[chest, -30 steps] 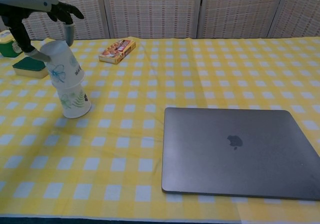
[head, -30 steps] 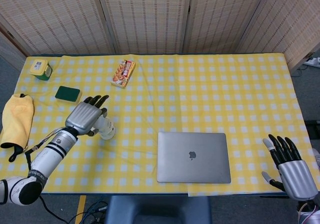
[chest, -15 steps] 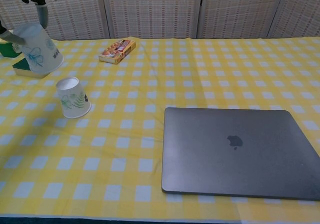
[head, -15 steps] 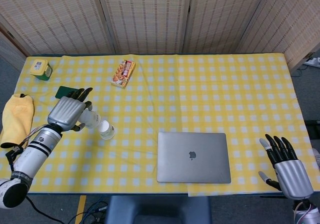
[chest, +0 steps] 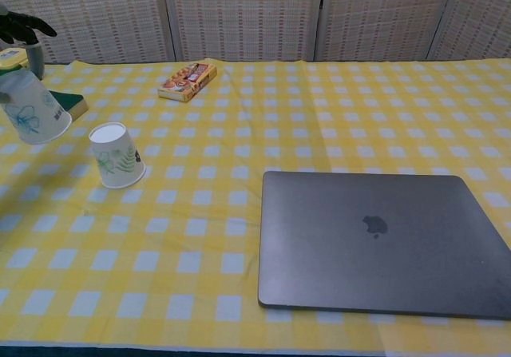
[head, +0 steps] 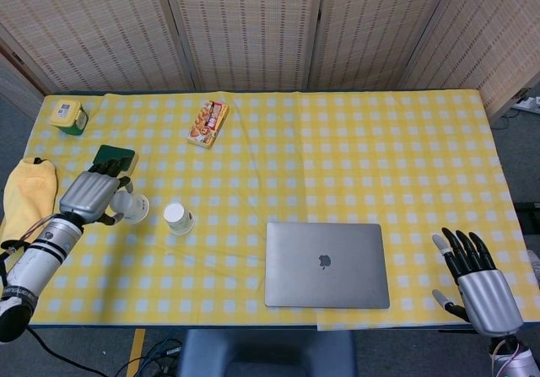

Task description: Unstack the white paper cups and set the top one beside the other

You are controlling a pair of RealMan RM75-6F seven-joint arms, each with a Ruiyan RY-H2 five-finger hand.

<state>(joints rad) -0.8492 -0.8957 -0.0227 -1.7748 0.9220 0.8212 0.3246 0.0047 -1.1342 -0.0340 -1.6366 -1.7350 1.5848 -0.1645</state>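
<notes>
Wicker screens behind; yellow-check cloth on the desk (head: pixel 354 149).

Left hand (head: pixel 84 196) is at the left edge, fingers (chest: pixel 22 26) wrapped on the top cup (chest: pixel 29 113). Cup is upside down and tilted, wide rim down, blue flower print facing the chest camera. It looks clear of the cloth in the chest view; can't confirm.

Other cup (chest: pixel 117 156) stands inverted on the desk just right of the held one, not touching it. Long axis near vertical, leaning slightly, green leaf print on the side. Nothing visible in either cup.

Right hand (head: pixel 479 282) is at the near right corner, over the desk, fingers spread, holding nothing.

Closed grey laptop (head: pixel 326 264) near centre. Snack box (head: pixel 207 123) far centre-left. Green pad (head: pixel 113 155) just beyond the left hand. Green-yellow tub (head: pixel 67 115) at the far left corner. Yellow cloth (head: pixel 24 200) hangs off the left edge.
</notes>
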